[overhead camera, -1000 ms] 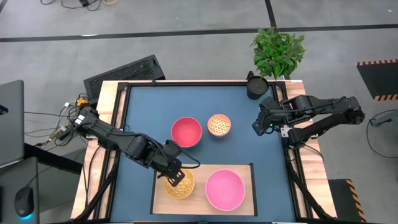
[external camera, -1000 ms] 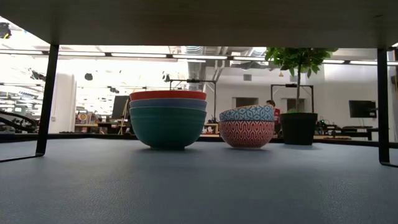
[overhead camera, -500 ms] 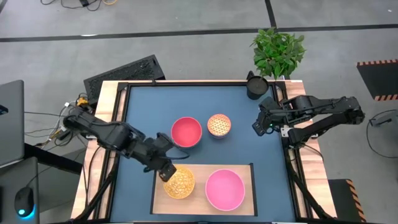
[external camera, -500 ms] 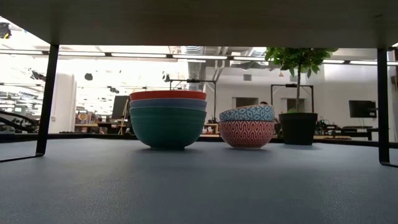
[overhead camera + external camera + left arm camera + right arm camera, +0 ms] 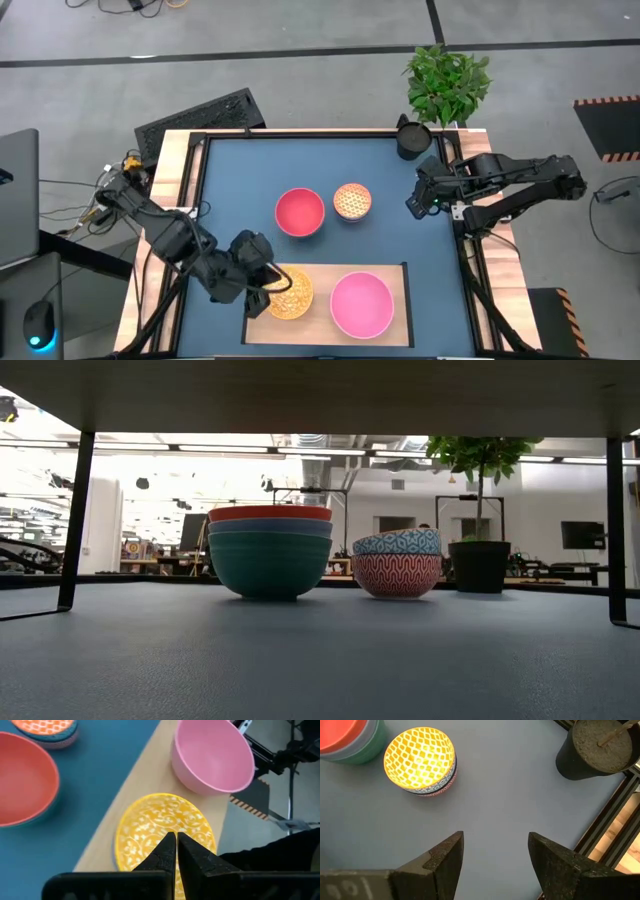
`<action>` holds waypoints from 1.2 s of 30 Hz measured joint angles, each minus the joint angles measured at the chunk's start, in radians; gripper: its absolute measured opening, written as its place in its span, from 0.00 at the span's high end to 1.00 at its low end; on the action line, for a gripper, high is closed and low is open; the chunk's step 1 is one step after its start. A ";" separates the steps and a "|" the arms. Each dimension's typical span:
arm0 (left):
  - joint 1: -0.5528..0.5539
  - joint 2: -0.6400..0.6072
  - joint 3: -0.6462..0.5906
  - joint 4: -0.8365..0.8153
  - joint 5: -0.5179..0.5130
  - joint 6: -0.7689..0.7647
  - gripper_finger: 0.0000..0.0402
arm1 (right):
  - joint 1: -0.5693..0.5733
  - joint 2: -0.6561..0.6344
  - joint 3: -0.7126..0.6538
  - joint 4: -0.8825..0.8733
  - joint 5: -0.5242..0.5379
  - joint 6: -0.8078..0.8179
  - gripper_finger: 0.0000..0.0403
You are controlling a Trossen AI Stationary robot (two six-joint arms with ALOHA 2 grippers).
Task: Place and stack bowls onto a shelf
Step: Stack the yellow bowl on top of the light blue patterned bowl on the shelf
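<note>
Beside the yellow bowl [image 5: 288,293] on the shelf [image 5: 400,272], the left gripper [image 5: 258,299] hangs clenched and empty; next, bring the shut fingers down to the yellow bowl's left side. Right gripper [image 5: 495,851] waits released near the tabletop's [image 5: 230,180] edge.

Grey concrete floor [image 5: 300,30] all round the table, crossed by dark tape lines. There's a potted plant [image 5: 447,82] at the far corner, a black keyboard [image 5: 196,113] on the floor beside the frame, plus a laptop [image 5: 17,195] and mouse [image 5: 38,322] off to one side with a tangle of cables [image 5: 110,185]. From table height it's a big open lab: long ceiling strip lights [image 5: 230,449], white walls, a dark monitor [image 5: 582,535], benches way back.
</note>
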 joint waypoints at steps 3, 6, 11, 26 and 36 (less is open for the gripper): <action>-0.018 0.000 -0.050 0.080 -0.003 0.000 1.00 | 0.000 0.000 0.000 0.000 0.000 0.000 0.38; -0.026 -0.006 -0.102 0.132 -0.007 -0.004 1.00 | -0.002 0.000 0.000 0.000 0.000 0.000 0.38; -0.030 -0.039 -0.170 0.193 -0.010 0.013 1.00 | -0.024 0.000 0.000 0.004 -0.001 0.001 0.38; -0.028 -0.264 -0.515 0.569 -0.055 0.048 1.00 | -0.101 0.000 0.000 0.031 -0.011 0.001 0.38; -0.029 -0.272 -0.603 0.678 -0.048 0.095 1.00 | -0.112 0.000 0.000 0.030 -0.031 0.000 0.38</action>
